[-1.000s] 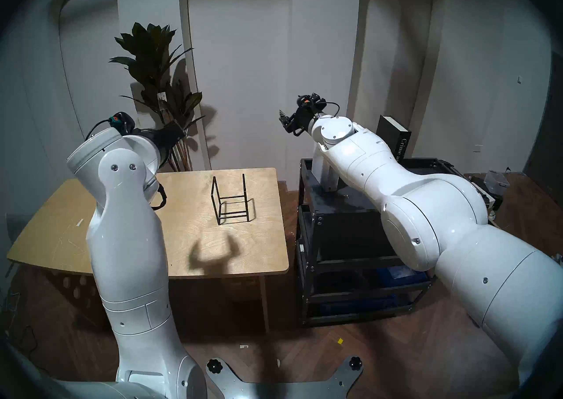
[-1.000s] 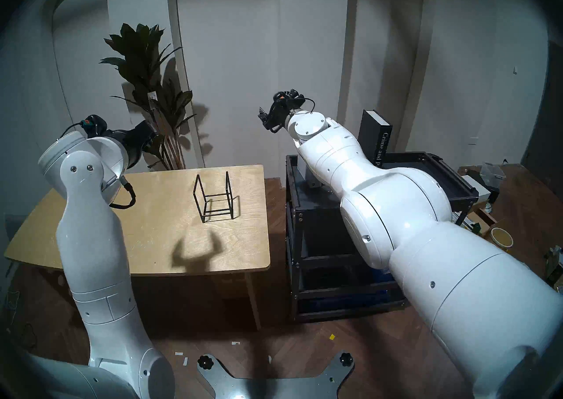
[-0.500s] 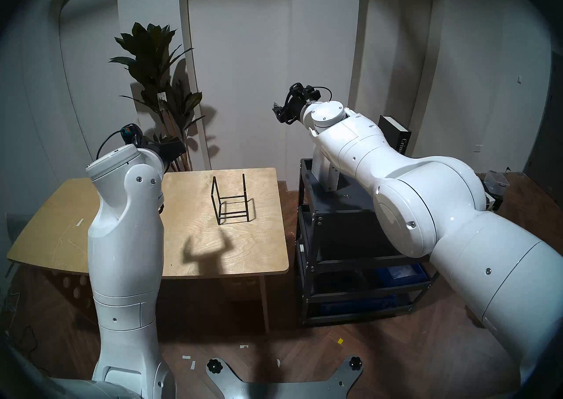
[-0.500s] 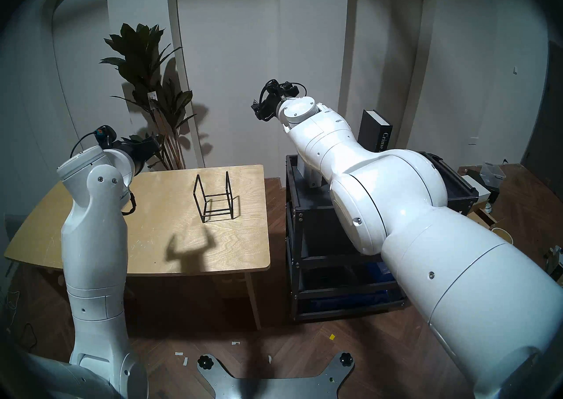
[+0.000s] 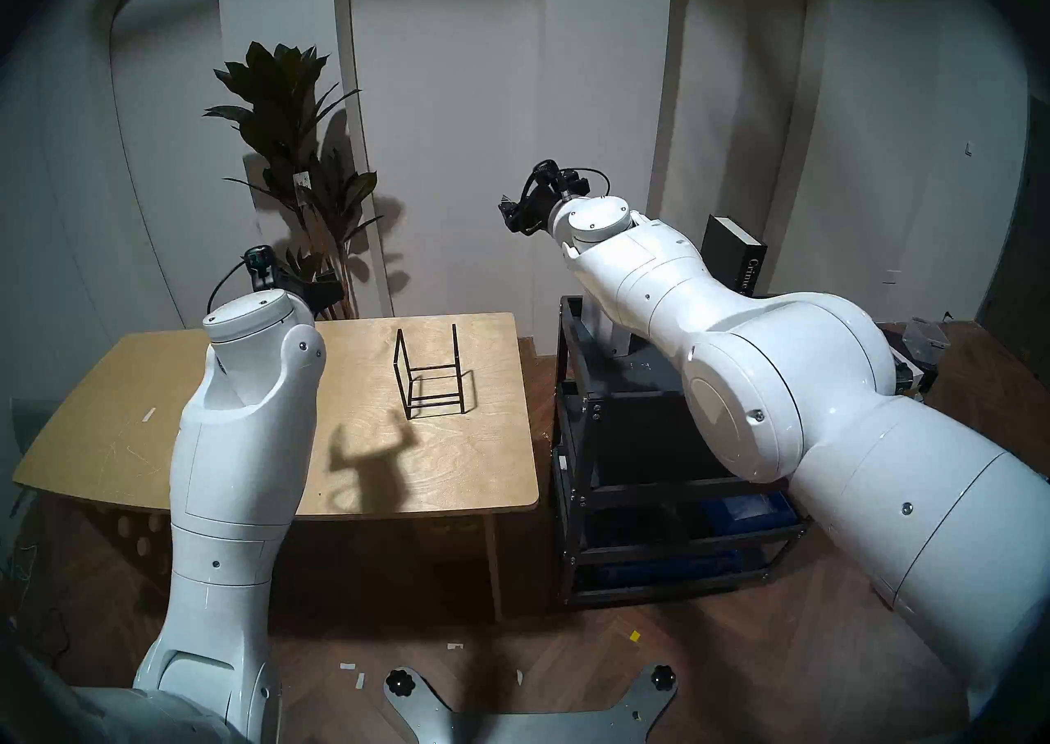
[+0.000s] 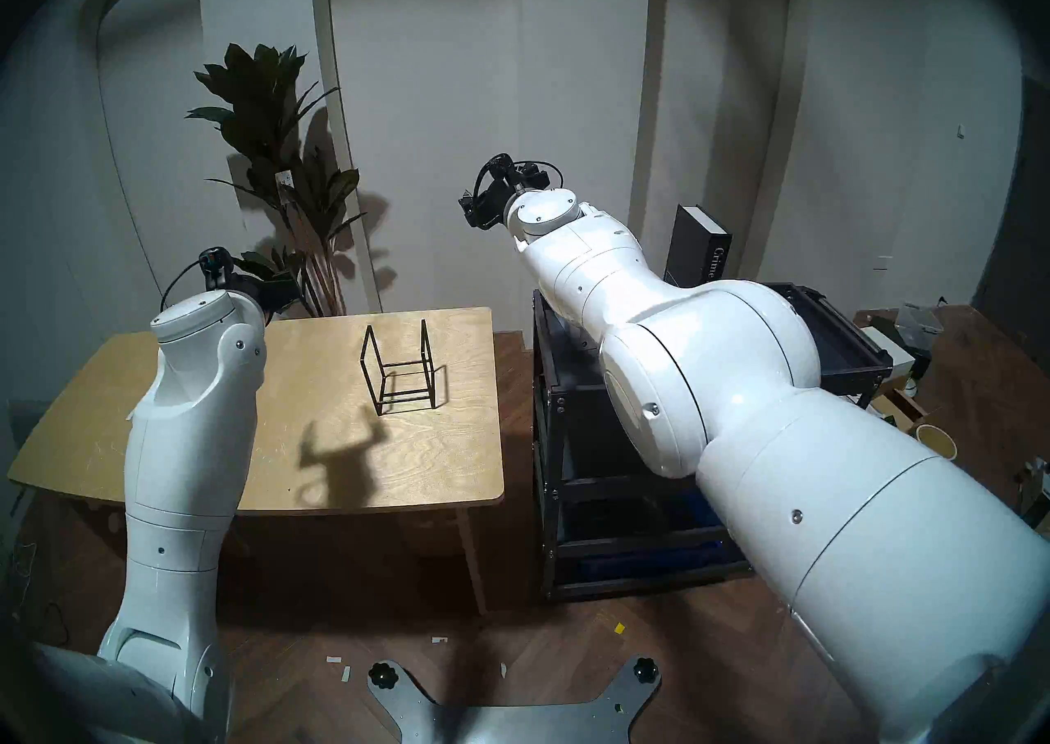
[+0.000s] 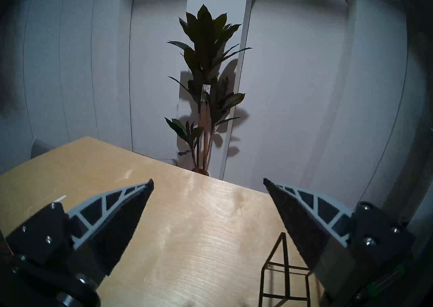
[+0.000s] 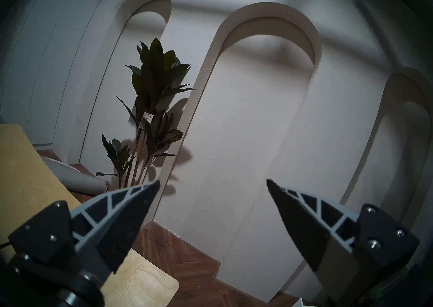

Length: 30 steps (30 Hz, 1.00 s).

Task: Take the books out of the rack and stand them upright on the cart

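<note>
Two hardbacks are standing upright on the cart [image 5: 574, 328]: dark book [image 5: 738, 260], white book [image 5: 611, 336]. Rack [image 5: 429, 373] is sitting empty on the bench [image 5: 142, 385]. Both fingers [image 7: 131, 208] [image 8: 131, 210] are gaping, holding nothing. Judged heavy, rigid; grip across covers.

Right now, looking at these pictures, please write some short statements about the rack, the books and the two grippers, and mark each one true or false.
1. The rack holds no book. True.
2. The rack stands on the cart. False: it stands on the wooden table.
3. The dark book stands upright on the cart's top tray. True.
4. The left gripper is shut on a book. False: its jaws stand wide apart with nothing between them.
5. The right gripper is open and holds nothing. True.
6. The plant stands on the table. False: it stands on the floor behind the table, by the wall.
</note>
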{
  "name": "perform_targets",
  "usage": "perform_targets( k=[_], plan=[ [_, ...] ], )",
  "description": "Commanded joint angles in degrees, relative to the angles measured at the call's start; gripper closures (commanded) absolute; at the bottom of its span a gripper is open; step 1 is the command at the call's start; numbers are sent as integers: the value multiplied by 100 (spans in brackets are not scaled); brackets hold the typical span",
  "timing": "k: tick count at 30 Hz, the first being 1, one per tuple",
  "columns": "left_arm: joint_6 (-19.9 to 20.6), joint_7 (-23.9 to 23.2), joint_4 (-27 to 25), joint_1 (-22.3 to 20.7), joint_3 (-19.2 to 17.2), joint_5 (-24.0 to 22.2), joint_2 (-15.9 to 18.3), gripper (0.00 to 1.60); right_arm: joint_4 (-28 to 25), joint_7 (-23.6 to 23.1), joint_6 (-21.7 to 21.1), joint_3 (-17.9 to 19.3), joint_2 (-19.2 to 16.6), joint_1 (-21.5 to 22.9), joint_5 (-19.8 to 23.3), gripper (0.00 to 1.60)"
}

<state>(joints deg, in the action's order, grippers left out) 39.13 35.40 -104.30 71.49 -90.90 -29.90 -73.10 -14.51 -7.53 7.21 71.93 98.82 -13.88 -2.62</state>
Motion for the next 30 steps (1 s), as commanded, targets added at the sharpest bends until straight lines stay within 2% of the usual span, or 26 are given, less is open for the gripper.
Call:
perform_targets(
  k=[1, 16, 30],
  plan=[
    [-404, -180, 324, -301, 38, 219, 294, 0, -109, 200, -11, 346, 204, 241, 338, 0],
    [-1183, -566, 1322, -674, 401, 595, 564, 0, 77, 730, -200, 921, 687, 191, 878, 0],
    [-1930, -1093, 2226, -1153, 614, 715, 722, 0, 223, 1097, -431, 1263, 937, 213, 1190, 0]
  ],
)
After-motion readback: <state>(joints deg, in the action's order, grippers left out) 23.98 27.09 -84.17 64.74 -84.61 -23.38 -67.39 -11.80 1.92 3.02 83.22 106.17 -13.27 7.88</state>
